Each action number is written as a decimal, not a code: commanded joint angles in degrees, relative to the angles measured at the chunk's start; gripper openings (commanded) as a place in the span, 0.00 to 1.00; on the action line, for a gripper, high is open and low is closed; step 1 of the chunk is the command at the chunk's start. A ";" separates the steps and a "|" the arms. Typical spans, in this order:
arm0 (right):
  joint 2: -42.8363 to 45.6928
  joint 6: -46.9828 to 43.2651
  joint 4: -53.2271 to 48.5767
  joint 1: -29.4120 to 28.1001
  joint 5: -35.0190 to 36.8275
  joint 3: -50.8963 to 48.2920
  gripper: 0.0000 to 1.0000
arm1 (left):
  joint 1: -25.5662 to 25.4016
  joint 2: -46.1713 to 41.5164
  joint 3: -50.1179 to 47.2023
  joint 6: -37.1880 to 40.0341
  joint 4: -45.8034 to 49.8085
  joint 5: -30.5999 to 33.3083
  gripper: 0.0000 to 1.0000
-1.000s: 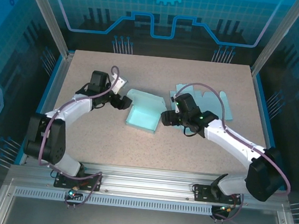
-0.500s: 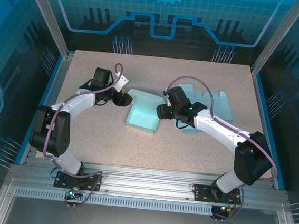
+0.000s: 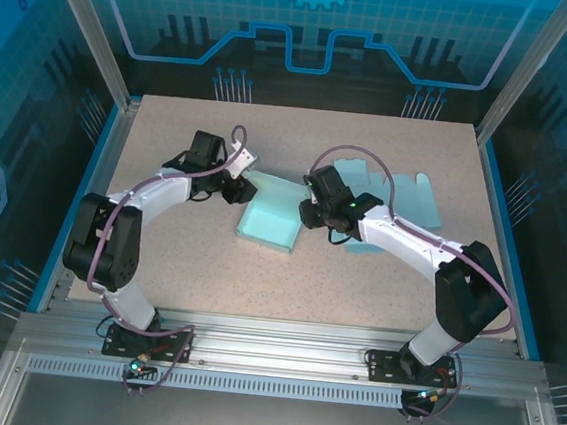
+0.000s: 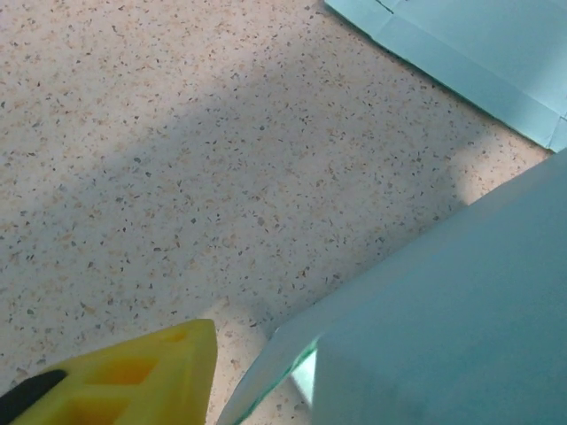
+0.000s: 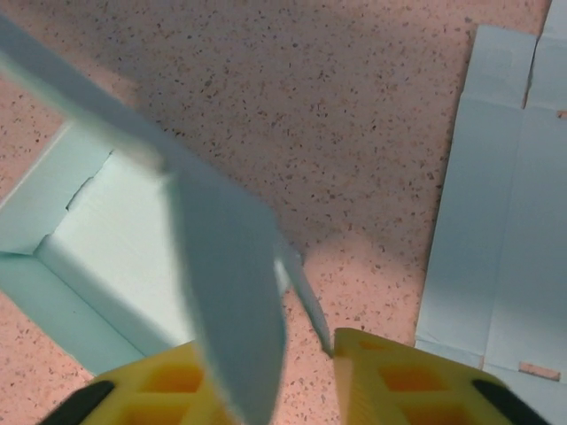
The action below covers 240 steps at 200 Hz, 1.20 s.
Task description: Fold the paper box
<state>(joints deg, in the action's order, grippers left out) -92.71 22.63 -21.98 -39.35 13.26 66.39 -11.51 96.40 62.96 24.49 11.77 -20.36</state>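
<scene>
Straddling a wall of the paper box (image 3: 273, 217) on the worktop (image 3: 208, 266), my right fingers (image 5: 399, 376) sat part-closed; couldn't tell if they, or my left fingers (image 4: 133, 372), gripped. Risk: a skewed pinch could crease or tear that wall.

Both arms now reach closer in on the paper box (image 3: 273, 222) than a second ago. The left gripper (image 3: 240, 187) sits more to the right, at the box's far left corner, and its arm stands steeper over its base. The right gripper (image 3: 307, 214) sits farther left, against the box's right wall, with its elbow drawn leftward. More of the flat paper sheet (image 3: 406, 196) behind the right arm lies uncovered.
</scene>
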 commanded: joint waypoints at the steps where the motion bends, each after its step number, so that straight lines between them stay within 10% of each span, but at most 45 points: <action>1: -0.72 0.19 0.00 -0.89 1.77 1.98 0.23 | -0.93 0.02 1.70 0.44 0.07 0.81 0.40; 60: -3.14 1.75 -0.26 -1.29 6.35 3.99 0.04 | -3.97 -1.71 1.07 -7.66 -1.69 6.84 0.15; 116: -6.00 2.05 1.68 -2.08 13.13 7.20 0.00 | -9.29 -3.81 -0.65 -21.22 -5.74 20.83 0.13; 240: -14.96 8.50 11.30 -2.61 15.73 13.61 0.00 | -13.81 -3.06 -6.27 -49.13 -20.05 30.65 0.12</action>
<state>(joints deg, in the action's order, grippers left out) -105.84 28.60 -14.48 -40.23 30.52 79.15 -22.65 92.95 58.06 -17.54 -1.15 10.33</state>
